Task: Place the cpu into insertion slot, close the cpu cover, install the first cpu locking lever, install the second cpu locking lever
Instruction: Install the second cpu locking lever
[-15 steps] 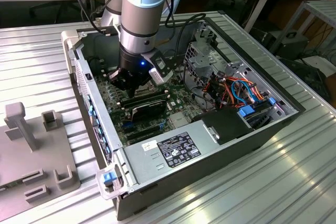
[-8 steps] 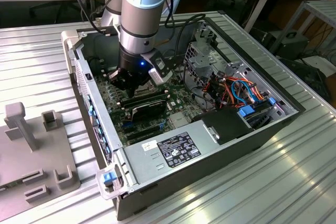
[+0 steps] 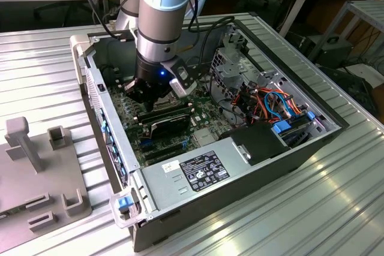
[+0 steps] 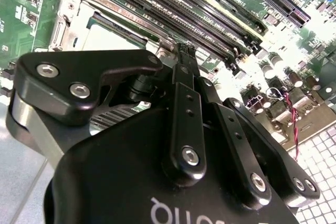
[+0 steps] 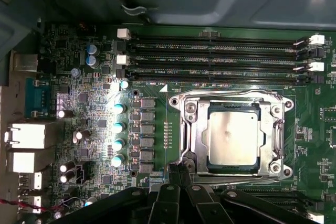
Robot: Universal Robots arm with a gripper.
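One open grey metal computer case lies on its side on the ribbed aluminium table, holding a green motherboard, a black rectangular card, a silver power supply box with a label and a bundle of orange and blue cables. On the board, in the first wrist view, the silver metal socket frame holds the small square cpu with a dull silver-tan top, which lies flat inside it. The thin grey metal cpu cover is down around the chip, its square window showing the chip's top. A thin lever wire runs along the socket's edge on the memory-slot side. Four long black memory slots lie just beside the socket, and a row of teal-topped capacitors stands on its other side.

The black two-finger gripper of the pale blue and silver arm reaches down into the case, its fingertips pressed together at the socket's edge, close to the frame's corner; whether they pinch anything there cannot be told. In the second wrist view the gripper points at the same edge, with the memory slots just beyond. Case walls stand on all sides of the arm, the card is close beside it, and the drive cage rises on the exterior view's right. A grey plastic fixture with posts sits on the table outside the case, well apart.
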